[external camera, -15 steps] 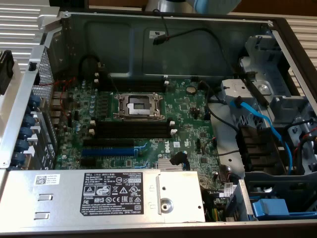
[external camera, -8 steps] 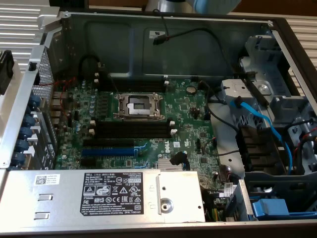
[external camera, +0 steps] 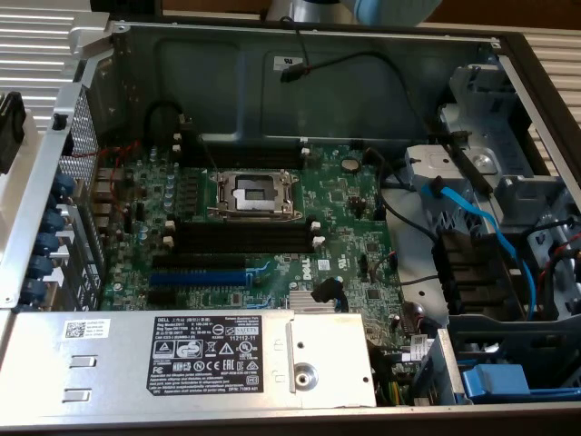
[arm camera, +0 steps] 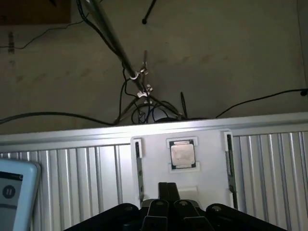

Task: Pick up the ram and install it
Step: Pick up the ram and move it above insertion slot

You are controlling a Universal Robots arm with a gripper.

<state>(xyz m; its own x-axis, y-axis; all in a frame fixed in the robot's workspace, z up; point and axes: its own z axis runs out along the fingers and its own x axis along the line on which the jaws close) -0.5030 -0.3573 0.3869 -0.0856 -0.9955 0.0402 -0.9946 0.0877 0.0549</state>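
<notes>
Ram sticks are lying edge-up flanking the processor — long axes paralleling the ribbing — while the gripper is hovering, fully closed.

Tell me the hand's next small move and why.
Probably shift the hand sideways over what looks like the ram, a thin dark stick edge-on in the white holder. The hand is centred by the square chip instead, and the black memory slots look empty.
</notes>
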